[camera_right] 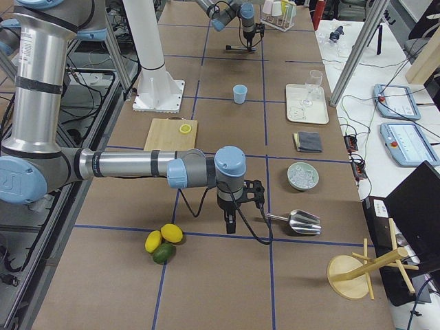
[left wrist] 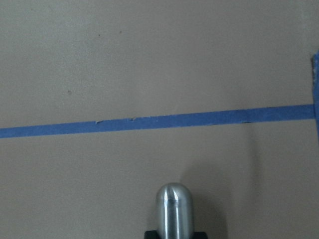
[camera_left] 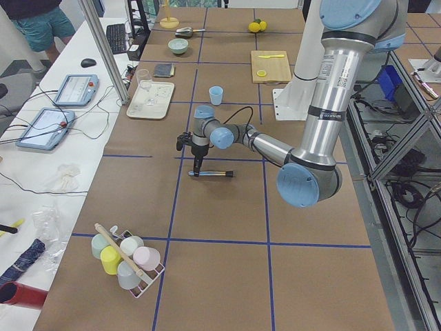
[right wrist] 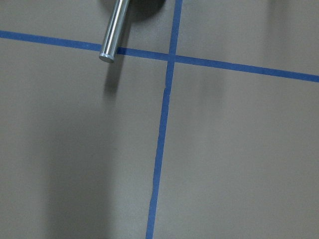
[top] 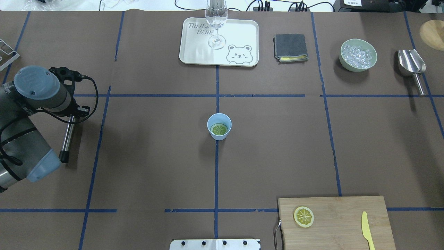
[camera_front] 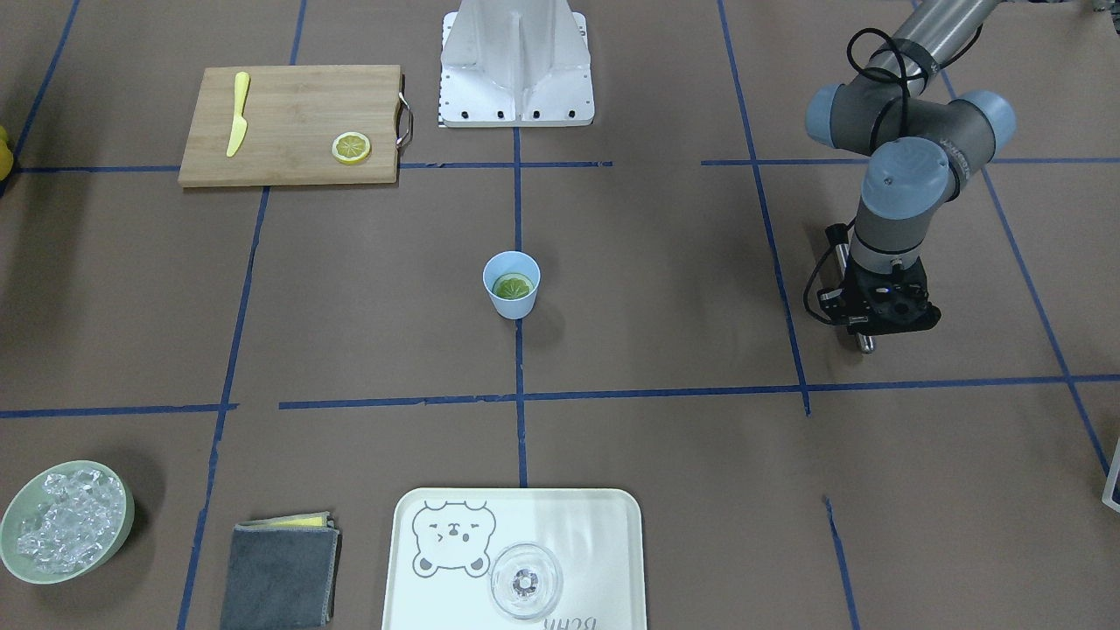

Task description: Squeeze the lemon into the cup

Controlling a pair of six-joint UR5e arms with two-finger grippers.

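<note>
The light-blue cup [top: 219, 135] stands upright at the table's centre, on a blue tape line. A lemon slice [top: 219, 129], looking greenish, lies flat inside it. A second, yellow slice [top: 304, 216] rests on the wooden cutting board [top: 340, 208]. My left gripper [camera_front: 878, 317] points down at the table's left side, far from the cup, directly over a metal rod [top: 67, 137]. I cannot tell its state. My right gripper [camera_right: 230, 225] shows only in the exterior right view, hanging over the table beside a metal scoop [camera_right: 302, 221]; I cannot tell its state.
A yellow knife [top: 367, 229] lies on the board. At the far edge are a white bear tray [top: 194, 52] holding a clear glass [top: 216, 21], a folded grey cloth [top: 290, 47] and a green bowl of ice [top: 347, 62]. The arm mount [camera_front: 516, 61] sits at the near side.
</note>
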